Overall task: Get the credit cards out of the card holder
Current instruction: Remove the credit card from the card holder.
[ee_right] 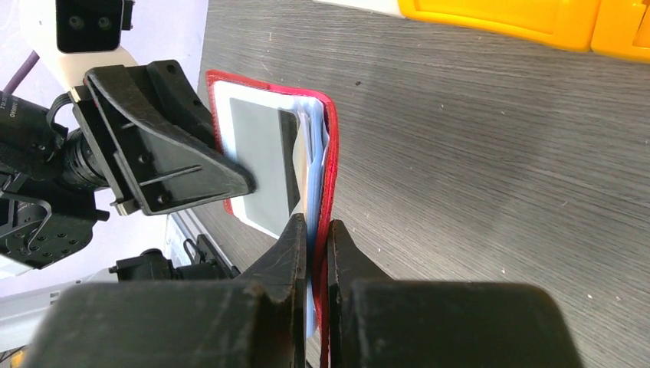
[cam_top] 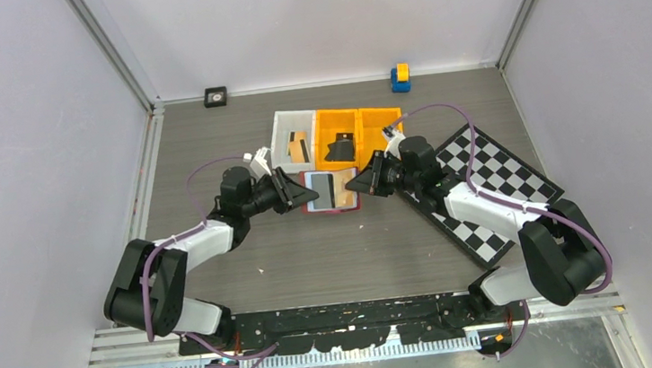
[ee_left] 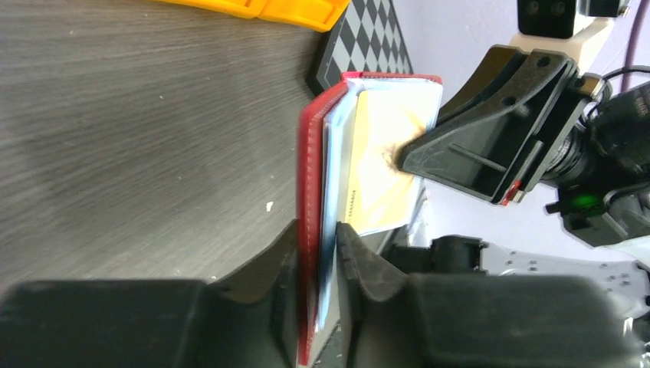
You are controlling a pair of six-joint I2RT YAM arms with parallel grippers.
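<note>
The red card holder point(cam_top: 330, 191) hangs open just above the table between both arms, its pale clear sleeves facing up. My left gripper point(cam_top: 298, 193) is shut on its left edge, the fingers pinching the red cover point(ee_left: 310, 176) and the sleeves. My right gripper point(cam_top: 360, 183) is shut on the right edge point(ee_right: 331, 153). A tan credit card point(ee_left: 379, 176) sits in a sleeve, and the right gripper's fingertip point(ee_left: 406, 157) rests on it. The right wrist view shows a grey card point(ee_right: 260, 153) in the opposite sleeve.
Behind the card holder stand a white bin point(cam_top: 281, 125) with a flat tan piece in it and two orange bins point(cam_top: 334, 120). A chequered board point(cam_top: 494, 186) lies under the right arm. A blue and yellow toy point(cam_top: 400, 78) and a small black object point(cam_top: 216, 96) sit at the back wall.
</note>
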